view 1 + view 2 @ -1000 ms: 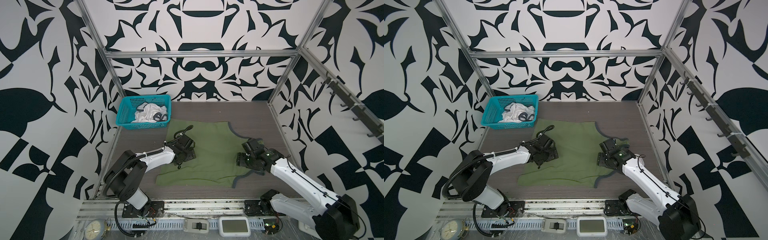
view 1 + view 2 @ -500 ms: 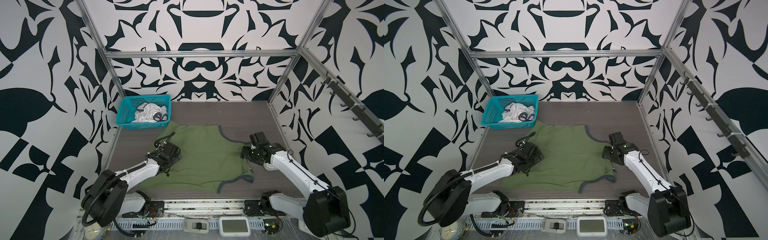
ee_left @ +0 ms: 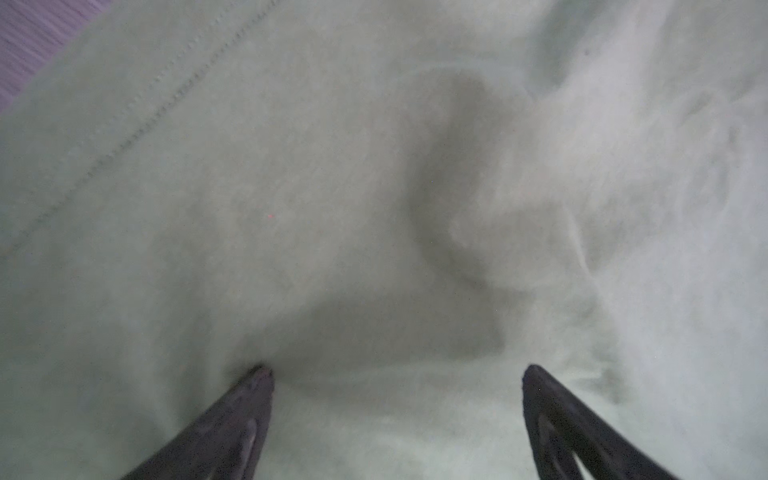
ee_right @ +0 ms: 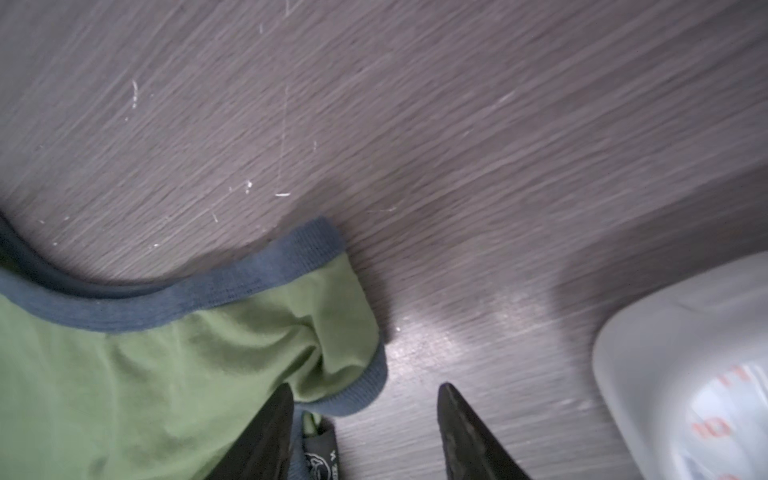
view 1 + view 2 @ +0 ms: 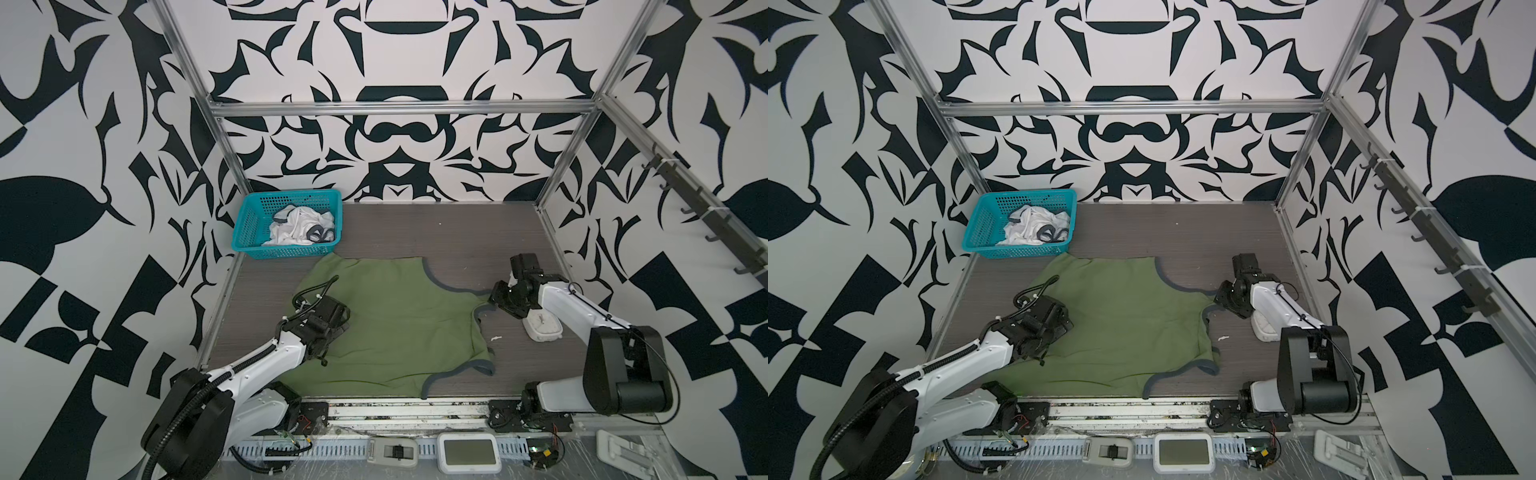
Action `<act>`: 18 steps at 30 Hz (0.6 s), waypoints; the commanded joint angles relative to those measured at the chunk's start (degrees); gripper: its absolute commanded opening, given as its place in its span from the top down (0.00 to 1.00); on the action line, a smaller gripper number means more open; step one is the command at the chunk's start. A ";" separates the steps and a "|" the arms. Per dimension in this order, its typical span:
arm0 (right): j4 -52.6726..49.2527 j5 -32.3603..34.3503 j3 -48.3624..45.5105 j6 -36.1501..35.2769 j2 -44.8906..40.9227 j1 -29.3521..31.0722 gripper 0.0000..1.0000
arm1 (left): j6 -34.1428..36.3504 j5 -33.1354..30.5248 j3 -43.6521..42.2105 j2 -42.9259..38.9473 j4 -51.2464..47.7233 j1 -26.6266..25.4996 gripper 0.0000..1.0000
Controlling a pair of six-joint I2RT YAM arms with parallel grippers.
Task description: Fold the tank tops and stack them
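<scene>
The olive green tank top (image 5: 395, 328) lies spread nearly flat on the counter (image 5: 457, 232), filling the middle and near part of it in both top views, with its grey-blue trimmed neck and armholes turned to the right side. The white tank top (image 5: 299, 226) sits crumpled inside the teal basket (image 5: 291, 251) at the far left corner, just beyond the green cloth's far edge.

The left pincer (image 3: 397, 374) points down on the left part of the green shirt (image 5: 1125, 328), close to its stitched hem. Its jaws stand wide apart, with nothing but smooth cloth between them. Both tips are right at the fabric; whether they press into it I cannot tell.

The right pincer (image 4: 365, 390) is at the shirt's right side, over the end of a shoulder strap (image 4: 340, 353). Its jaws are partly apart, with bare counter showing in the gap. One finger (image 4: 266, 436) lies over the green cloth beside the strap's trimmed tip; the other stands clear over the wood. Nothing is clamped. A white plastic object (image 5: 542, 328) rests on the counter just beside this arm.
</scene>
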 commanded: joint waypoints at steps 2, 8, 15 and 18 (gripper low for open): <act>2.49 -2.35 -0.48 -0.63 1.83 0.01 0.48 | -0.47 -0.22 -0.65 2.59 -4.35 0.34 0.04; 3.33 -1.72 0.58 -1.06 5.14 0.05 0.68 | -0.79 -0.26 -0.72 2.92 -4.48 0.36 0.04; 0.37 7.32 4.87 -1.21 4.94 0.05 0.94 | -1.41 -0.07 -1.93 2.03 -4.69 0.36 0.03; -1.48 10.90 9.09 -1.49 6.72 0.04 0.95 | -1.76 0.33 -2.25 1.75 -4.37 0.36 0.04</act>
